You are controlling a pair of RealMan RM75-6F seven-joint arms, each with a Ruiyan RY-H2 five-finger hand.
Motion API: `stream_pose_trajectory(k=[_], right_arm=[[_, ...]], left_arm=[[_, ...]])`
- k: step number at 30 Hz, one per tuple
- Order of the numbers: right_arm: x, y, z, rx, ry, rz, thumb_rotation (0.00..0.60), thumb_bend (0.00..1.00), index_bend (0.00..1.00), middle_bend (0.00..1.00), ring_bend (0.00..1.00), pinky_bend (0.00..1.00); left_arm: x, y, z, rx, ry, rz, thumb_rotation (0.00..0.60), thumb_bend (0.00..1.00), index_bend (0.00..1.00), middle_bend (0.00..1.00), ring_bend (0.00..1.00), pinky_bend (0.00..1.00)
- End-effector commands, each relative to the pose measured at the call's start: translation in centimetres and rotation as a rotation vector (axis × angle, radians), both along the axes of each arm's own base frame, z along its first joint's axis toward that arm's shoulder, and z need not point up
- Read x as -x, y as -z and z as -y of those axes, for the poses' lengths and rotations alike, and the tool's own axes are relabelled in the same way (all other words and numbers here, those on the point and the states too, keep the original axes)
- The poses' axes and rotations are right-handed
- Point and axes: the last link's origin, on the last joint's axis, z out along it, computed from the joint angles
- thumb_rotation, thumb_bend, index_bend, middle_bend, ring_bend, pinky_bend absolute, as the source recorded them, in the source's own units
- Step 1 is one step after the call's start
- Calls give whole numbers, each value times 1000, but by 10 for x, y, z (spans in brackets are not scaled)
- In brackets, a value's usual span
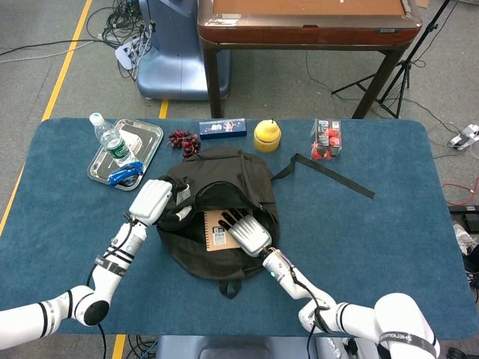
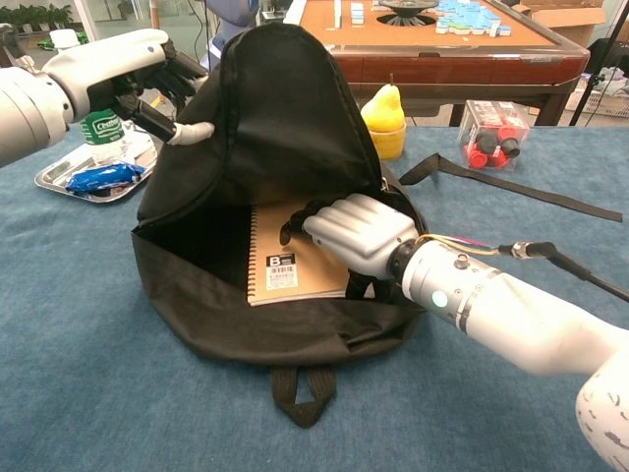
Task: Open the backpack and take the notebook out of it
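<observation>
The black backpack (image 1: 224, 168) lies in the middle of the blue table, its mouth open toward me. My left hand (image 1: 152, 202) grips the upper flap (image 2: 285, 108) at its left edge and holds it raised; the same hand (image 2: 118, 69) shows in the chest view. A tan spiral notebook (image 2: 280, 270) lies flat inside the opening, also visible from the head view (image 1: 215, 230). My right hand (image 2: 354, 231) reaches into the mouth and rests on the notebook's cover with its fingers spread and bent down. Its thumb is hidden. From above, the right hand (image 1: 247, 232) covers the notebook's right half.
A metal tray (image 1: 142, 131) at the back left holds a water bottle (image 1: 111, 140) and a blue packet. Grapes (image 1: 183, 140), a blue box (image 1: 222, 128), a yellow pear (image 1: 267, 134) and a clear box of red items (image 1: 326, 140) line the back. The backpack's strap (image 1: 333, 176) trails right.
</observation>
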Motion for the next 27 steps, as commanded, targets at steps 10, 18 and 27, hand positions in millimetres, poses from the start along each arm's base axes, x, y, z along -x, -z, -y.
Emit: stream_pose_trajectory(k=[10, 18, 27], right_arm=[[-2, -3, 2, 10, -17, 27, 600, 313, 299, 242, 135, 209], [1, -14, 5, 35, -20, 43, 600, 339, 300, 244, 139, 209], [-2, -11, 4, 35, -23, 40, 600, 349, 302, 246, 141, 209]], left_arm=[[2, -1, 1, 0, -2, -1, 600, 456, 735, 707, 555, 307], [4, -2, 1, 0, -5, -2, 600, 456, 734, 707, 554, 307], [3, 0, 2, 3, -4, -3, 600, 456, 733, 707, 553, 306]])
